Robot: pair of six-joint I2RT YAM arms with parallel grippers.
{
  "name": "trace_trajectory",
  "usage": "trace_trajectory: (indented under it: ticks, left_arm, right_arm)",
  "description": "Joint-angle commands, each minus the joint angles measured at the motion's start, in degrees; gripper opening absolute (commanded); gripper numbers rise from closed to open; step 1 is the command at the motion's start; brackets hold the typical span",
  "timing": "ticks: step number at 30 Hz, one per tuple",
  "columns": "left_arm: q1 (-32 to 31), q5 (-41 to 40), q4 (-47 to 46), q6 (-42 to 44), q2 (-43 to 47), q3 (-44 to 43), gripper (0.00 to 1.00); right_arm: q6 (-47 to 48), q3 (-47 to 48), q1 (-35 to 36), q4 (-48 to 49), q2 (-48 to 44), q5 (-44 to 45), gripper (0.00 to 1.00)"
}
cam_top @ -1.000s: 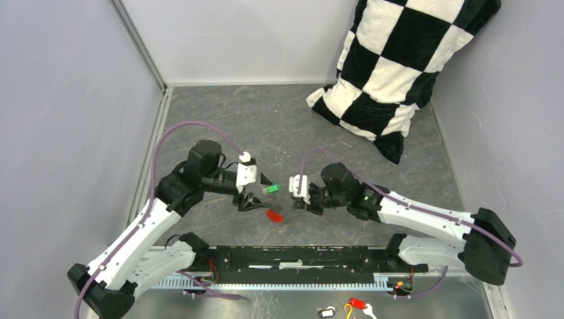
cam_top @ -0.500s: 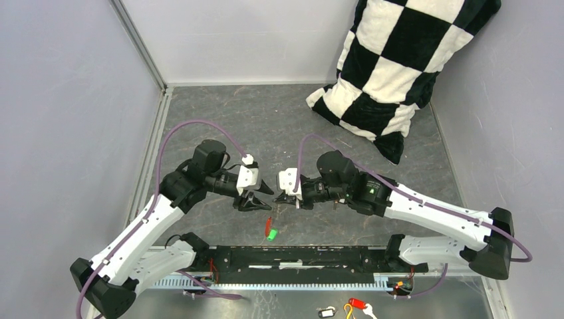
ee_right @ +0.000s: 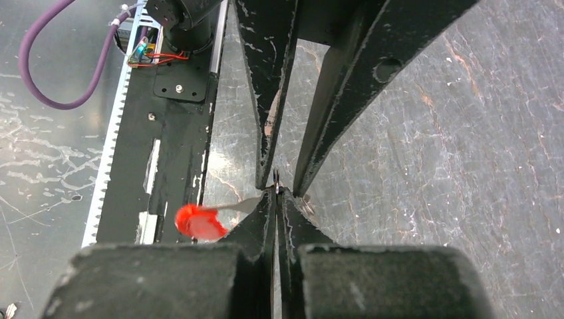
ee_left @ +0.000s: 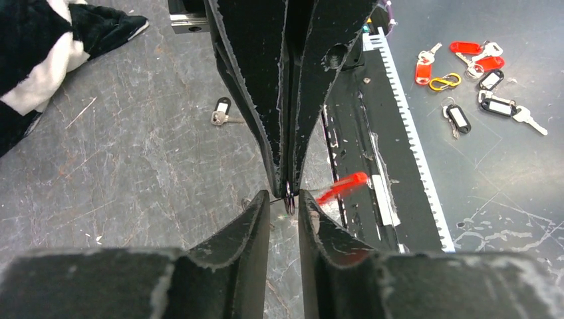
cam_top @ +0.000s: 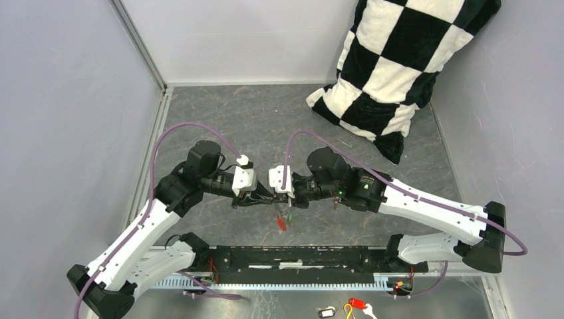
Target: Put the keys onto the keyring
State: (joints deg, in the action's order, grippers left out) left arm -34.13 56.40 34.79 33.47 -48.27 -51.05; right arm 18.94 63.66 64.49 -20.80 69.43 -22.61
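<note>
The right gripper (ee_right: 276,198) is squeezed tight on the keyring (ee_left: 288,199), a tiny thin loop of hard grey wire, and holds it up over the middle of the table (cam_top: 372,174). The left gripper (ee_left: 284,207) is nose to nose with it. Its two black fingers (ee_left: 256,216) are a little apart, one on each side of the loop, and I think they are not pinching it yet. The red key (ee_left: 341,187) is metal with a plastic head, and it hangs off the loop just below the tips, so the left gripper is right where it must close.
</note>
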Motion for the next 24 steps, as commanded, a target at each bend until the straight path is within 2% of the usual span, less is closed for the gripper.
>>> trace_trajectory:
  ticks: [1, 15, 20, 24]
  left_arm:
    - [0.2, 0.0, -1.0, -1.5, 0.4, -1.1, 0.27]
    - [0.2, 0.7, -1.9, -2.6, 2.9, -0.5, 0.29]
    - [0.2, 0.6, -1.9, -1.6, 4.3, 0.1, 0.38]
    - [0.2, 0.4, -3.0, -1.7, 5.3, 0.8, 0.36]
  right_arm:
    - [-1.3, 3.5, 0.8, 1.5, -0.3, 1.2, 0.00]
    - [-4.1, -0.2, 1.0, 6.3, -3.0, 1.9, 0.00]
    - [-5.2, -2.1, 1.0, 8.9, -4.3, 1.9, 0.00]
    - [-6.8, -4.3, 1.0, 12.4, -5.2, 0.9, 0.00]
